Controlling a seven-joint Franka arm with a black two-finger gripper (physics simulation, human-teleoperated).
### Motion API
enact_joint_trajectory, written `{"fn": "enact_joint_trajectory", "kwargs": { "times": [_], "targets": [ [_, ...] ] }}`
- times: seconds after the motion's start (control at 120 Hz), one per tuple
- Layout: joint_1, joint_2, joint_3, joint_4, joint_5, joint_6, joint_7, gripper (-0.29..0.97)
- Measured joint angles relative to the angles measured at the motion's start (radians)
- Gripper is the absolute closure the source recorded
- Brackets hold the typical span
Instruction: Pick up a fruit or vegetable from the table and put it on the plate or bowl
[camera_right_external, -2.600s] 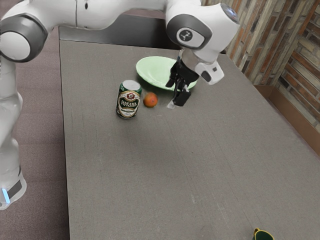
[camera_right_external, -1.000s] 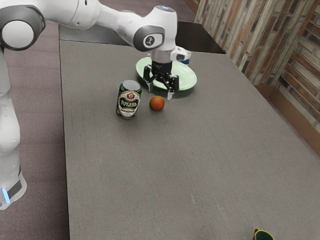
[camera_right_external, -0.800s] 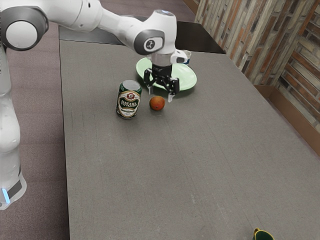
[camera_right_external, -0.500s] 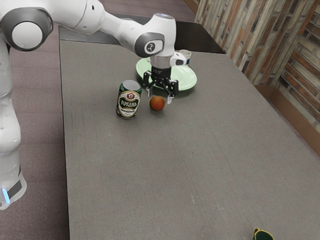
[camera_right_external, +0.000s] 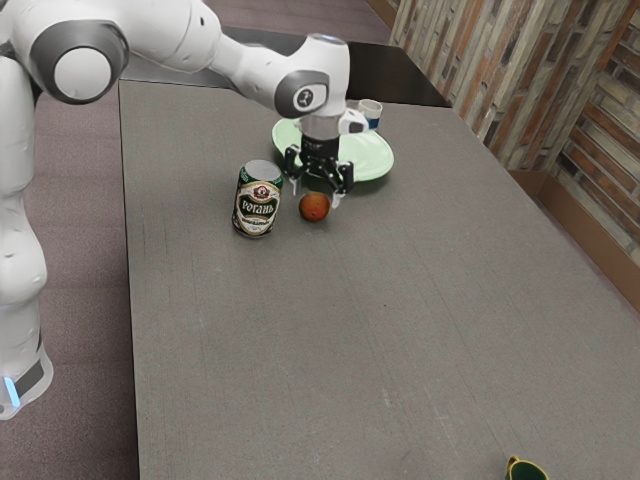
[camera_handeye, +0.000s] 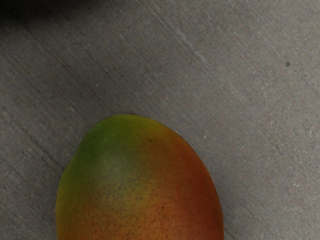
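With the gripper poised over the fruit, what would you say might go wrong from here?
The mango is rounded and lies loose, so it may roll away if the open gripper closes off-centre. The can stands close beside the mango; the descent might knock it over.

Rendered room read as a home interior, dining or lounge type, not a lab. The wall (camera_right_external: 530, 70) at the exterior view's right was clad in mixed brown wood-and-stone strips with wooden skirting (camera_right_external: 580, 215) below, and the floor (camera_right_external: 85, 250) was dull mauve carpet. The grey textured desk (camera_right_external: 400, 330) carried household stuff: green plate (camera_right_external: 365, 160), drinks can (camera_right_external: 258, 199), small pale cup (camera_right_external: 371, 109), green mug (camera_right_external: 524, 469) at the near edge; a dark unit (camera_right_external: 390, 75) sat at its far end.
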Motion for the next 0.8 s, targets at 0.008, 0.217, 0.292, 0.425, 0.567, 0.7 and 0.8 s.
{"fn": "enact_joint_trajectory", "kwargs": {
  "times": [0.008,0.217,0.292,0.425,0.567,0.7,0.8],
  "targets": [
    [0.000,0.000,0.000,0.000,0.000,0.000,0.000,0.00],
    [-0.008,0.014,-0.002,-0.001,-0.006,0.000,0.004,0.00],
    [-0.007,0.018,-0.002,-0.001,-0.007,0.000,0.005,0.00],
    [-0.006,0.027,-0.002,-0.001,-0.010,0.001,0.007,0.00],
    [-0.007,0.036,-0.002,-0.001,-0.013,0.001,0.008,0.00],
    [-0.004,0.042,0.000,-0.001,-0.014,0.001,0.009,0.10],
    [0.005,0.049,0.000,-0.001,-0.014,0.007,0.010,0.19]
  ]
}}
